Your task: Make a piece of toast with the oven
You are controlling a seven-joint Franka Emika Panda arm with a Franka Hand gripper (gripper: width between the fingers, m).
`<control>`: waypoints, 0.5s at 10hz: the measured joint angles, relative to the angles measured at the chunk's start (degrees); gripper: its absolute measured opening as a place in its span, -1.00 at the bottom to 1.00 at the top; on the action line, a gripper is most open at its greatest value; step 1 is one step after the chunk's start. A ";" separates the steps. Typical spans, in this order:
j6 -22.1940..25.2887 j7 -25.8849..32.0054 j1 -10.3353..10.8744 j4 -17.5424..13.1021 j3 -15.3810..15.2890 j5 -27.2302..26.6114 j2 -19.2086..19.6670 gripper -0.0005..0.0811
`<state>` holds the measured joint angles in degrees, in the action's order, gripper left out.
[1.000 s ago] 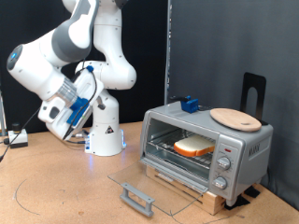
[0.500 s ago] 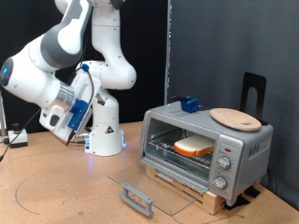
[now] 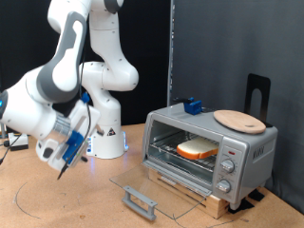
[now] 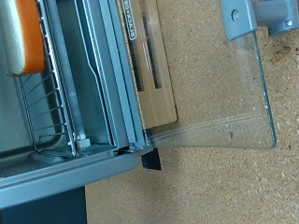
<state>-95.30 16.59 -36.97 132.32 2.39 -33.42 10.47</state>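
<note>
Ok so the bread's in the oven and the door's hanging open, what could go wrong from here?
1. The glass door lies flat, low towards the gripper; a low sweep might knock it.
2. The toast sits near the rack's front in the oven; a jolt could shift it.
3. The round board overhangs the oven's top and might slide off.

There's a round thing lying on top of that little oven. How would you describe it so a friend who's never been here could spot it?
Find the silver-grey toaster oven on the exterior view's right, its glass door folded down open. On its roof, toward the knob end, lies a round light wooden board. It is flat and pale, unlike the small blue object near the roof's other end or the piece of toast on the rack inside.
</note>
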 joint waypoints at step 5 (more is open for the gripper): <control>-1.41 5.02 0.16 0.17 -0.34 0.62 3.25 0.99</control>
<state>-96.70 21.60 -36.81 132.49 2.05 -32.80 13.72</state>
